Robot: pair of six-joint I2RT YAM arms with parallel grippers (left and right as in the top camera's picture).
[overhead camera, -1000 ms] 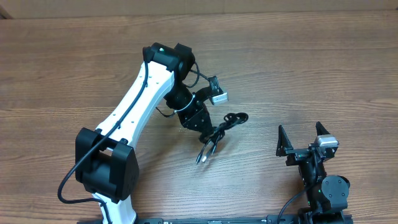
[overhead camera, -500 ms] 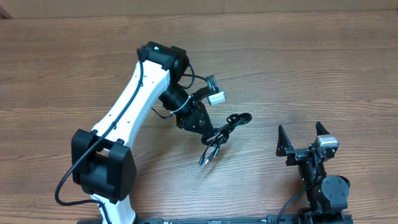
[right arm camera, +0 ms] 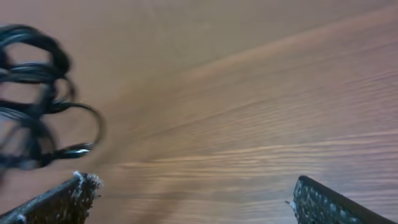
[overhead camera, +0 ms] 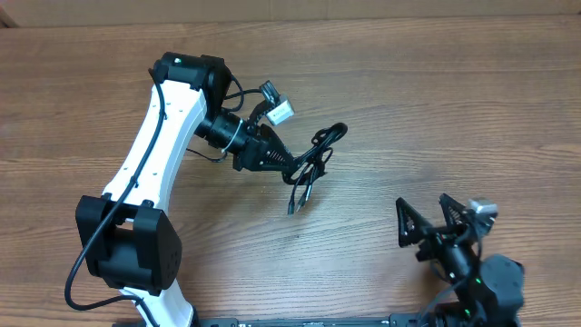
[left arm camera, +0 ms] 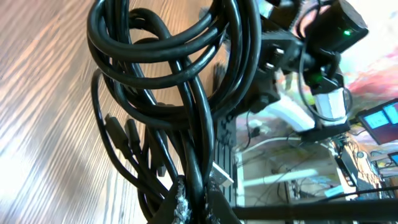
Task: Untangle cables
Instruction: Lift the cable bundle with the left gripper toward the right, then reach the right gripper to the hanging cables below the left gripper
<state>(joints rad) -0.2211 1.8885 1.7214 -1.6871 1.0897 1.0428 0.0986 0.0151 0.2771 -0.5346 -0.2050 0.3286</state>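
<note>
The cables (overhead camera: 313, 159) are a bunch of thin black cords with small plugs hanging at its lower end. My left gripper (overhead camera: 289, 169) is shut on the bunch and holds it above the wooden table, near the middle. In the left wrist view the cables (left arm camera: 186, 93) loop right in front of the camera, pinched between the fingers (left arm camera: 200, 205). My right gripper (overhead camera: 425, 220) is open and empty at the lower right. In the right wrist view the cables (right arm camera: 31, 106) show blurred at the far left, well beyond the open fingers (right arm camera: 193, 196).
The wooden table (overhead camera: 436, 109) is bare around the bunch. The left arm's white link (overhead camera: 159, 136) runs from the lower left to the middle. The right arm's base (overhead camera: 481, 282) sits at the lower right edge.
My left gripper has lifted the cable bunch and carried it up and to the left, with the arm swinging left. The right gripper has shifted slightly left and turned.
</note>
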